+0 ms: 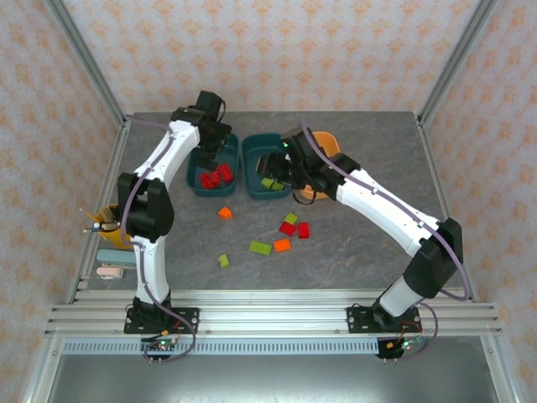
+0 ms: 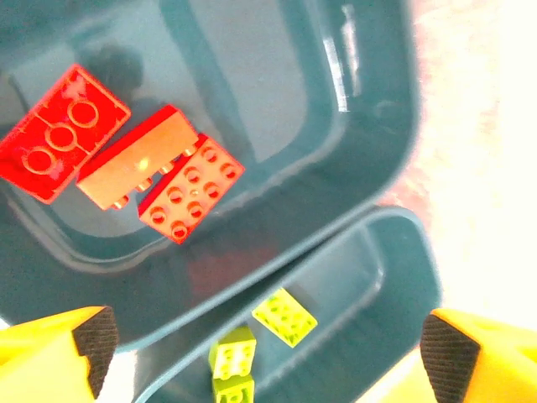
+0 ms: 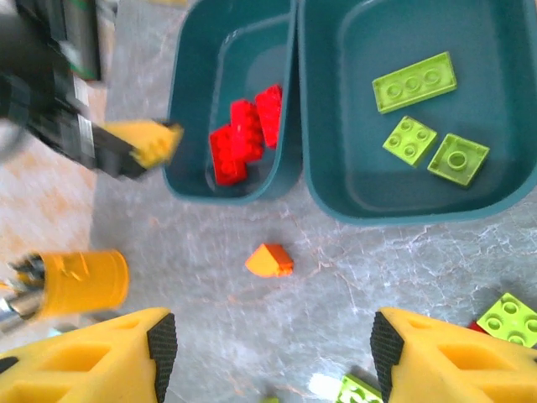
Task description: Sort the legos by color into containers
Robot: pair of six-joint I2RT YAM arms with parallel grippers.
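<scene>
My left gripper [image 1: 216,149] [image 2: 264,357] hangs open and empty over the left teal container [image 1: 213,164] [image 2: 369,126], where three red legos [image 1: 215,176] [image 2: 191,189] lie. The middle teal container [image 1: 267,165] [image 3: 503,101] holds olive-green legos [image 1: 270,183] [image 3: 414,81]. My right gripper [image 1: 278,170] [image 3: 273,353] is open and empty above the table, an orange lego [image 3: 269,260] [image 1: 225,213] lying below it. The orange container [image 1: 329,144] is partly hidden by the right arm. More red [image 1: 303,229], green [image 1: 260,248] and orange [image 1: 282,245] legos lie loose mid-table.
A yellow pencil cup [image 1: 109,225] [image 3: 82,281] stands at the table's left edge, with a pale blue and a pink object [image 1: 109,270] in front of it. A single green brick [image 1: 224,261] lies nearer the front rail.
</scene>
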